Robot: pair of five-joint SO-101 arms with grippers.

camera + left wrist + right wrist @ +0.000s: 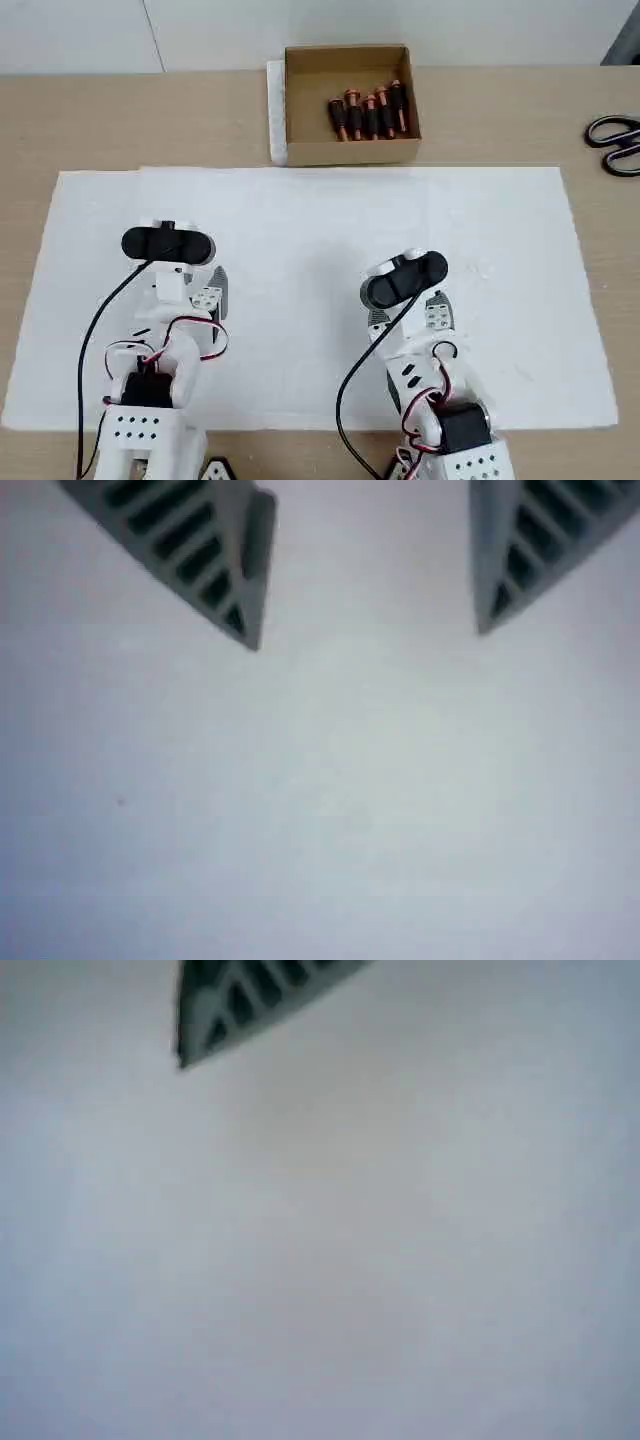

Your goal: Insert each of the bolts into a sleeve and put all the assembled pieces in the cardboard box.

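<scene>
Five sleeved bolts (368,112) lie in the box (303,100), well ahead of both claws, white sheet (300,220) between. Left claw (366,637) gapes over sheet. Right claw (200,1045): cropped, can't tell state. Scissors (615,143) off right, edge-cut.

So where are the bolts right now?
In the high view the bolts lie side by side in the box, at the far middle of the table, just beyond the sheet.
</scene>
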